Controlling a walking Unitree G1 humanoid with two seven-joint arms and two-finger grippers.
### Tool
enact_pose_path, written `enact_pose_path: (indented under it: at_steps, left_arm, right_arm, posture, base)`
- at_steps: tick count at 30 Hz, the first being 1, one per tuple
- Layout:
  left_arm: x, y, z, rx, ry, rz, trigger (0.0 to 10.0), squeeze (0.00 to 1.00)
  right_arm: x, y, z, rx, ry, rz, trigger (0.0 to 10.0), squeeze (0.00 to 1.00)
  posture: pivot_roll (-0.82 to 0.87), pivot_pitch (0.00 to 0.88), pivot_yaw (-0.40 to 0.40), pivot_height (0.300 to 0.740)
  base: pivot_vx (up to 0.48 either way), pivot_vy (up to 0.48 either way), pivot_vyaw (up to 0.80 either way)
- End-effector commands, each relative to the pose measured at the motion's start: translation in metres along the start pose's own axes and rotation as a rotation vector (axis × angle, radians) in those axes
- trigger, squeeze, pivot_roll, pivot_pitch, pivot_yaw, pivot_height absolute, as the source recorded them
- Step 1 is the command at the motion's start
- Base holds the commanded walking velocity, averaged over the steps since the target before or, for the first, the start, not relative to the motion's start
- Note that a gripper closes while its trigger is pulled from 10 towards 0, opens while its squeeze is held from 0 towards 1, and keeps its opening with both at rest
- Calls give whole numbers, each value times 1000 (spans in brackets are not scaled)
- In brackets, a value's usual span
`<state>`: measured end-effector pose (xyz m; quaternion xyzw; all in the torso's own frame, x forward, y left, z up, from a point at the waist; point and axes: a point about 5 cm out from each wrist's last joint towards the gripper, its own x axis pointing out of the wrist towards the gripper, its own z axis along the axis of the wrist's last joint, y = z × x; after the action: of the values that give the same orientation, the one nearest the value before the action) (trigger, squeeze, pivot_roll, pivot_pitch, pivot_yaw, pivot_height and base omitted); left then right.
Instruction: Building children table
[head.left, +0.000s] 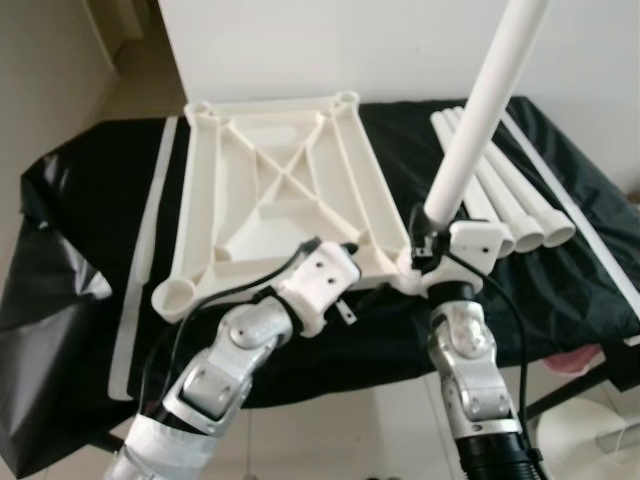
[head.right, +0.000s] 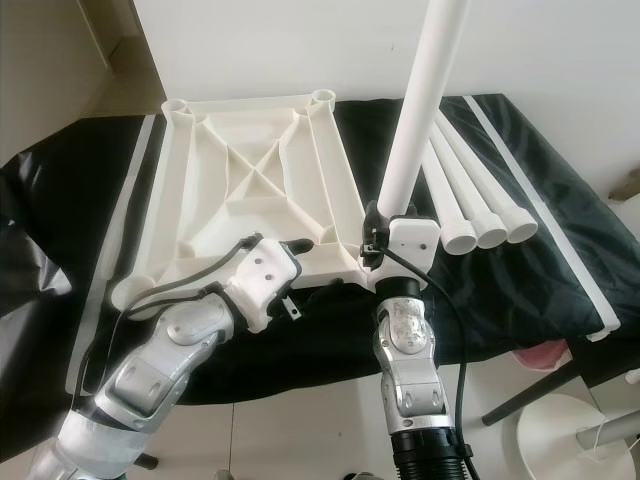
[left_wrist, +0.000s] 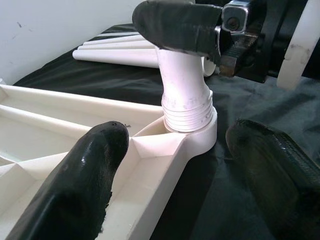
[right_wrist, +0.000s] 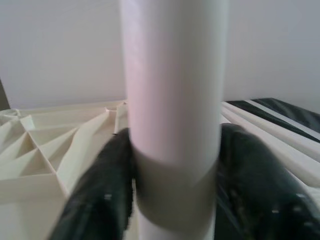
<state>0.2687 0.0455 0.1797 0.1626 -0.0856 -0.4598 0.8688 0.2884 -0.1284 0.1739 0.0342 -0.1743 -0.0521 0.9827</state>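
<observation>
The white table top (head.left: 270, 180) lies upside down on black cloth. A white leg (head.left: 480, 100) stands upright, its threaded end (left_wrist: 187, 117) sitting in the near right corner socket (left_wrist: 197, 140). My right gripper (head.left: 430, 240) is shut on the leg just above the socket, and the leg sits between its fingers (right_wrist: 100, 195). My left gripper (left_wrist: 175, 132) is open at the same corner. One of its fingers (left_wrist: 80, 185) is over the top's ribbed underside and the other is over the cloth outside the rim.
Three spare white legs (head.left: 500, 190) lie side by side on the cloth at the right. Long white strips lie along the left (head.left: 145, 250) and right (head.left: 590, 230) sides. A white wall stands behind. A round white object (head.right: 570, 430) sits on the floor.
</observation>
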Motion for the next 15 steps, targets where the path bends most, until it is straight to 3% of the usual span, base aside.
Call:
enact_pose_path:
  at_steps: [1,12,13,15]
  left_arm:
    - [2,-7,-1,10,12,-68,10000,0]
    - [3,-11,-2,15,14,-84,10000,0]
    - [3,-11,-2,17,15,-86,10000,0]
    - [4,-11,-3,20,19,-91,10000,0]
  right_arm:
    - [-10,-4,-20,31,105,-48,10000,1000]
    - [-11,-5,-20,36,96,-48,10000,1000]
    - [-10,-5,-20,49,102,-25,10000,0]
    - [-8,-5,-22,70,112,17,10000,0]
  posture:
    - [-24,69,10,740]
    - [-28,57,11,740]
    - [-30,53,15,740]
    - [-31,51,17,740]
  base:
    - [0,0,0]
    - [0,0,0]
    - [0,0,0]
    - [0,0,0]
